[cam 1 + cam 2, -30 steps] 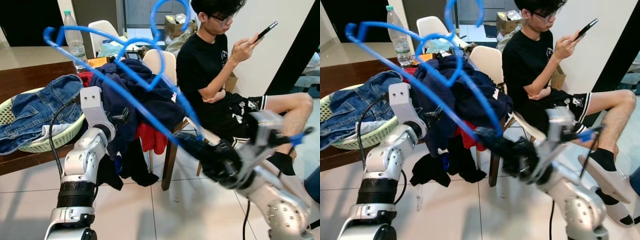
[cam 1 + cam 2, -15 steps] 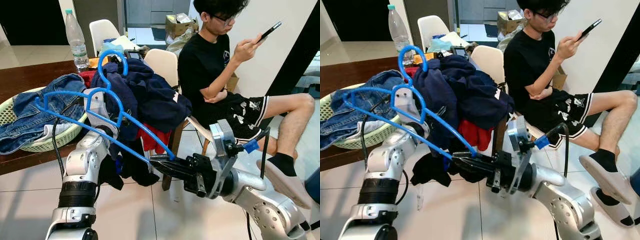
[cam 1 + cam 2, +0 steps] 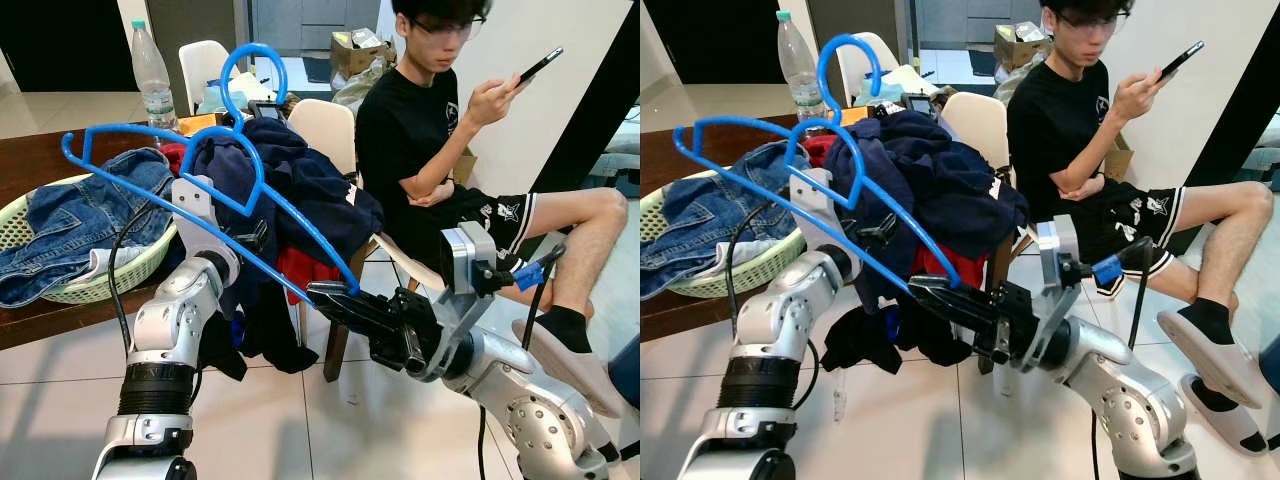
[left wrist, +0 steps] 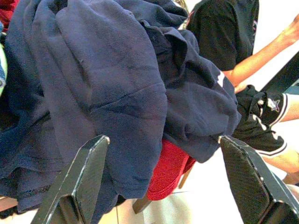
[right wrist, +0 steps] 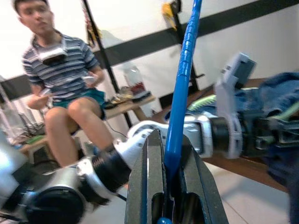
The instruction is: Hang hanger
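Pale tiled floor (image 3: 300, 420), dark wooden table (image 3: 40, 160), white chairs (image 3: 325, 125), white wall (image 3: 585, 40).

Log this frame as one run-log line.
task: hang hanger | right tool: shut on blue hanger, held raised over navy clothes pile on table | left tool: open, facing pile | person seated beyond | hung: not yet
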You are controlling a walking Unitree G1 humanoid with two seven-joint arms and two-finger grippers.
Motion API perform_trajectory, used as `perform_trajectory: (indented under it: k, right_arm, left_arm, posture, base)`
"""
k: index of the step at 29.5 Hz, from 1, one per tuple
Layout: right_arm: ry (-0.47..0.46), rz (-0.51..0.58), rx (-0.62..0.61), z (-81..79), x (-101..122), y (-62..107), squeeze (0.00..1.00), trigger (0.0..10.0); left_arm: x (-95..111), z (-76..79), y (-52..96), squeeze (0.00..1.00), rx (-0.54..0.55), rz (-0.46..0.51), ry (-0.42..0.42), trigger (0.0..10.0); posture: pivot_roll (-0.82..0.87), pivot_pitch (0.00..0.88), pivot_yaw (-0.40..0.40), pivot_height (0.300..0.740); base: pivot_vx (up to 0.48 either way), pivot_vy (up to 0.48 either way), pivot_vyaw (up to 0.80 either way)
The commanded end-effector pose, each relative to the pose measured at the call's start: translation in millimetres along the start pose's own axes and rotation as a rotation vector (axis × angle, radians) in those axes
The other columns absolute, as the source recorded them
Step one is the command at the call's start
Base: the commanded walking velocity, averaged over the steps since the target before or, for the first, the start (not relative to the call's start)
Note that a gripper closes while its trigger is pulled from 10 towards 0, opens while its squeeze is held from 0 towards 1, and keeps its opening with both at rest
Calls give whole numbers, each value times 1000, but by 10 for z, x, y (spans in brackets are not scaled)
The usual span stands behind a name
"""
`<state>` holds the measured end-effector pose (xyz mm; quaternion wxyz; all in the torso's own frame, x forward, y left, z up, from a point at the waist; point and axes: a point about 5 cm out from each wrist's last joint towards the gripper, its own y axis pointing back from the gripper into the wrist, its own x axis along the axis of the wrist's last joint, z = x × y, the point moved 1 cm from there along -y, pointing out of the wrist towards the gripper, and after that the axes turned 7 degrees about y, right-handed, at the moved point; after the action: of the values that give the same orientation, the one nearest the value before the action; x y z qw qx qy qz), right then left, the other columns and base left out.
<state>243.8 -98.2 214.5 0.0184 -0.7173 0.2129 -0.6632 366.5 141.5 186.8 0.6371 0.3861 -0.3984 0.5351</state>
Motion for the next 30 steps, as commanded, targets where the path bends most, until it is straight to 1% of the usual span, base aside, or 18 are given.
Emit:
perform_trajectory:
  k: [1, 2, 3, 6, 13, 15, 16, 17, 18, 19, 20, 21, 23, 27, 28, 29, 30]
  right_arm:
    - [14, -15, -21, 30, -17, -8, 0, 10000]
    - [24, -47, -49, 65, -63, -17, 0, 10000]
    - [24, -47, -49, 65, -63, -17, 0, 10000]
    - [42, -88, -113, 150, -110, -31, 0, 10000]
    - [38, -73, -137, 189, -87, -36, 0, 10000]
    - [34, -54, -136, 187, -60, -39, 0, 10000]
    - [27, -17, -121, 165, -10, -44, 0, 10000]
    - [27, -17, -121, 165, -10, -44, 0, 10000]
    - [22, 13, -107, 145, 30, -46, 0, 10000]
    - [22, 13, -107, 145, 30, -46, 0, 10000]
    - [12, 66, -82, 116, 102, -42, 0, 10000]
    - [12, 66, -82, 116, 102, -42, 0, 10000]
    - [13, 115, -71, 107, 174, -36, 0, 10000]
    - [21, 100, -91, 135, 160, -40, 0, 10000]
    - [27, 75, -113, 165, 127, -46, 0, 10000]
    - [36, 25, -142, 206, 61, -52, 0, 10000]
    - [36, 25, -142, 206, 61, -52, 0, 10000]
  left_arm:
    - [-29, 55, -2, 0, -18, -15, 15, 10000]
    - [-27, 57, -2, 0, -20, -14, 15, 10000]
    - [-27, 57, -2, 0, -20, -14, 15, 10000]
    - [-13, 73, -5, 0, -25, -9, 17, 10000]
    - [-5, 92, -6, 0, -32, -7, 20, 10000]
    - [-5, 97, -6, 0, -34, -7, 21, 10000]
    - [-7, 99, -6, 0, -35, -8, 21, 10000]
    - [-7, 99, -6, 0, -35, -8, 21, 10000]
    - [-9, 99, -5, 0, -36, -8, 21, 10000]
    - [-9, 99, -5, 0, -36, -8, 21, 10000]
    - [-13, 102, -5, 0, -37, -9, 22, 10000]
    - [-13, 102, -5, 0, -37, -9, 22, 10000]
    - [-22, 108, -5, 0, -39, -11, 22, 10000]
    - [-26, 112, -4, 0, -40, -11, 22, 10000]
    - [-30, 116, -4, 0, -42, -12, 22, 10000]
    - [-31, 120, -4, 0, -42, -13, 21, 10000]
    - [-31, 120, -4, 0, -42, -13, 21, 10000]
  posture:
    - [101, 35, -9, 740]
    - [101, 36, -10, 740]
    - [101, 36, -10, 740]
    - [97, 33, -11, 740]
    - [95, 33, -11, 740]
    - [96, 33, -12, 740]
    - [94, 32, -11, 740]
    - [94, 32, -11, 740]
    - [94, 32, -11, 740]
    - [94, 32, -11, 740]
    - [94, 32, -11, 740]
    - [94, 32, -11, 740]
    - [93, 31, -12, 740]
    - [93, 31, -12, 740]
    - [93, 32, -13, 740]
    - [92, 35, -12, 740]
    - [92, 35, -12, 740]
  base:
    - [0, 0, 0]
    - [0, 0, 0]
    - [0, 0, 0]
    - [0, 0, 0]
    - [0, 0, 0]
    - [0, 0, 0]
    - [0, 0, 0]
    - [0, 0, 0]
    - [0, 0, 0]
    - [0, 0, 0]
    - [0, 0, 0]
    - [0, 0, 0]
    - [0, 0, 0]
    - [0, 0, 0]
    - [0, 0, 0]
    - [0, 0, 0]
    - [0, 0, 0]
